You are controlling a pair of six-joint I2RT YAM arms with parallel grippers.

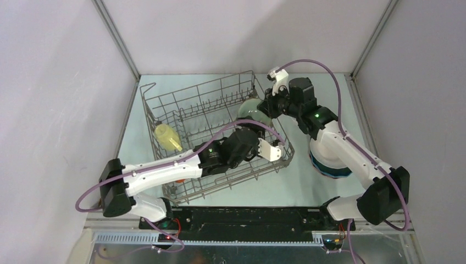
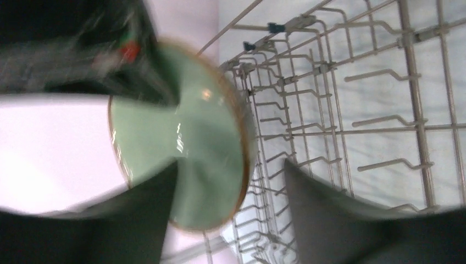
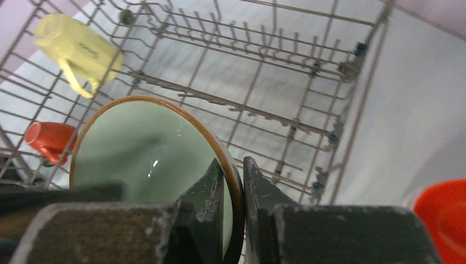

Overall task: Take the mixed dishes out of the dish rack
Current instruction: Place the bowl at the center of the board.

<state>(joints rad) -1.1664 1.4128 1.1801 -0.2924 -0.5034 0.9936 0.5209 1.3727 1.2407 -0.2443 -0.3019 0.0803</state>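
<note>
Transfer of one dish during unloading. The pale green bowl [image 1: 254,111] is held on edge, raised at the far right side of the dish rack [image 1: 209,107]. The right hand [image 3: 233,165] is closed narrowly on the bowl's brown rim, one finger inside and one outside. The left hand [image 2: 231,162] stands half-spread beside the bowl, one finger clear of it, so the right hand appears to carry the weight alone. The step in hand is judged to be a hand-over from left to right. The next move calls for the left hand to back away without knocking the bowl, and for the right to swing it out over the rack wall to the worktop [image 1: 297,187], where a stack of dishes [image 1: 329,165] lies under the right arm. A pale yellow cup [image 1: 166,136] and an orange mug [image 3: 49,140] lie in the rack, not yet unloaded.
</note>
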